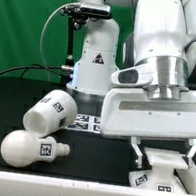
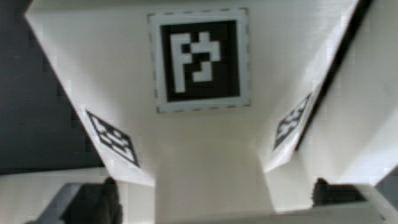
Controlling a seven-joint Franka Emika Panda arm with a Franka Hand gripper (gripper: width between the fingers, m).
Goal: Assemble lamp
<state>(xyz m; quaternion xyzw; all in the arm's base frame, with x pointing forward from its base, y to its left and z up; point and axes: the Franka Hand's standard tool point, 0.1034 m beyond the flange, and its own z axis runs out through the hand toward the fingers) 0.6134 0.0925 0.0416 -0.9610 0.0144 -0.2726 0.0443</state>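
The claw (image 1: 164, 159) hangs over the lamp base (image 1: 166, 176) at the exterior view's right, with one finger on each side. I cannot tell if it squeezes. The bulb (image 1: 30, 149) and shade (image 1: 52, 112) lie well apart from it. This looks like the letting-go step. Next it needs to open and let go.

3 loose, matte white lamp pieces rest on a black table (image 1: 4, 108). The shade (image 1: 49, 113), a tapered cup, lies on its side toward the exterior view's left, with black-and-white square tags on its wall. Just in front of it lies the bulb (image 1: 30, 149), also on its side. It is round with a short neck that carries 1 tag. The base (image 1: 167, 168) sits well apart at the exterior view's right. The wrist view shows the base close up, with 1 tag (image 2: 196, 58) on the facing surface and 1 on each of 2 sides.
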